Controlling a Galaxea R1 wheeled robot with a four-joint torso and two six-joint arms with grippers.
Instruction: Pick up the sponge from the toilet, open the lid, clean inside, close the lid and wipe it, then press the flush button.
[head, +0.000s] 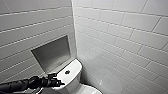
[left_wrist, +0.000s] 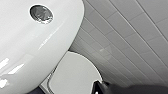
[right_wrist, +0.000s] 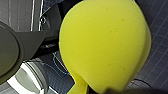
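While it hangs above the dark tiled floor (right_wrist: 156, 62), the sponge (right_wrist: 105, 45) shows close up in the right wrist view. It is bright yellow, bulged into a rounded lump and pinched narrow at one end. The right gripper (right_wrist: 110, 90) is closed on it, though little of the gripper can be made out beyond a dark edge.

The left gripper (head: 56, 82) reaches in over the near edge of the tank top (head: 71, 68) of the toilet (head: 72, 86). Whether it is open or closed cannot be told, nor whether it touches the ceramic.

Just beyond it, the flush button (head: 67, 72) sits in the middle of the tank top, apart from the gripper. The left wrist view shows it as a dark round disc (left_wrist: 41, 14). Below the tank, the lid (left_wrist: 75, 75) lies shut over the bowl.

Behind the toilet, a rectangular niche (head: 52, 53) is set into the white tiled wall (head: 120, 32).
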